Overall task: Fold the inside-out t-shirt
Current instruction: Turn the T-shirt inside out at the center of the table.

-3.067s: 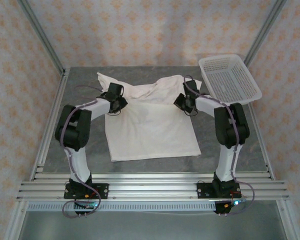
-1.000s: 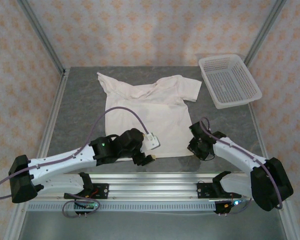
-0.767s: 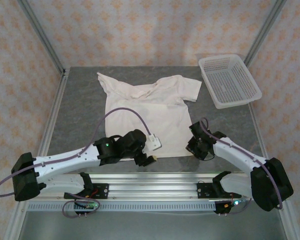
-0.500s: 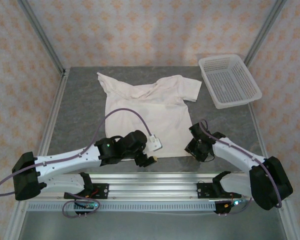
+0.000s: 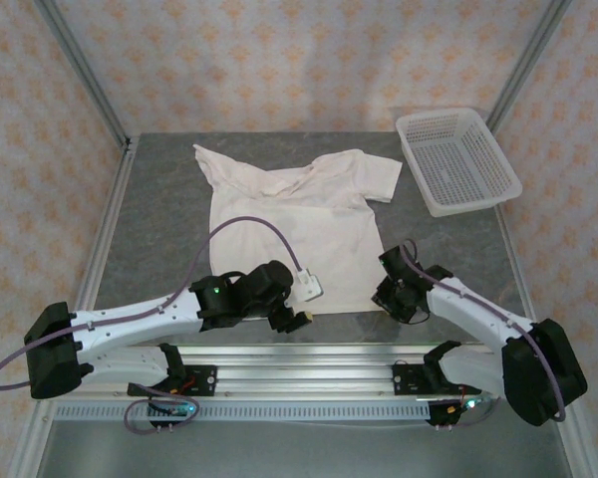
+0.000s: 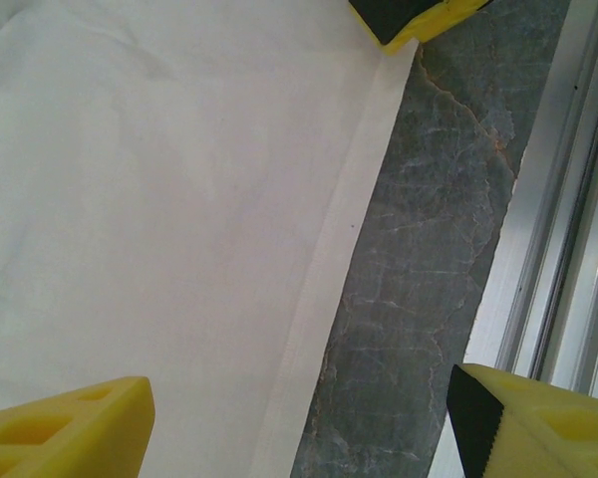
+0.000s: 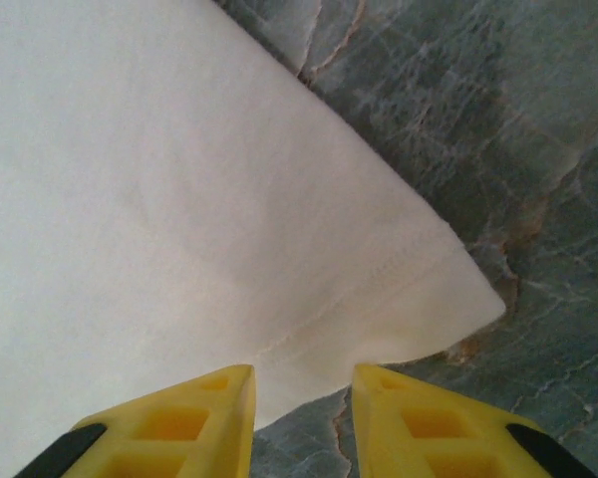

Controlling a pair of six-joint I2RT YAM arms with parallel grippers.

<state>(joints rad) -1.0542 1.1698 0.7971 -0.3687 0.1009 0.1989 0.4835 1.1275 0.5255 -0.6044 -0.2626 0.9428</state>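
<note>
**Left gripper (image 5: pixel 291 319) spread over the hem; right gripper (image 5: pixel 387 295) narrowly parted at the hem corner**

1. Left gripper (image 6: pixel 299 426): the jaws stand wide apart. In the left wrist view, one yellow finger sits over the fabric and the other over the aluminium rail (image 6: pixel 568 199), so the hem edge and a strip of table lie between them. Nothing is held.

2. Right gripper (image 7: pixel 304 418): the two yellow fingers are close together with a narrow gap between them. In the right wrist view, the near right corner of the shirt lies just ahead of the fingertips. The stitched hem line is visible. No fabric is pinched.

3. Inside-out t-shirt (image 5: pixel 299 219): it lies spread flat on the grey marbled table (image 5: pixel 159 229), collar end far from the arm bases and hem end near them. Both sleeves extend outward at the far end, and the fabric is wrinkled around the collar. The body panel (image 6: pixel 159 199) is smooth near the hem (image 7: pixel 159 179).

4. White mesh basket (image 5: pixel 456 159): it stands at the far right corner of the table, just beside the right sleeve and apart from it.

5. Both arms reach across the near edge of the table, the left over the middle of the hem and the right at its right end.
</note>
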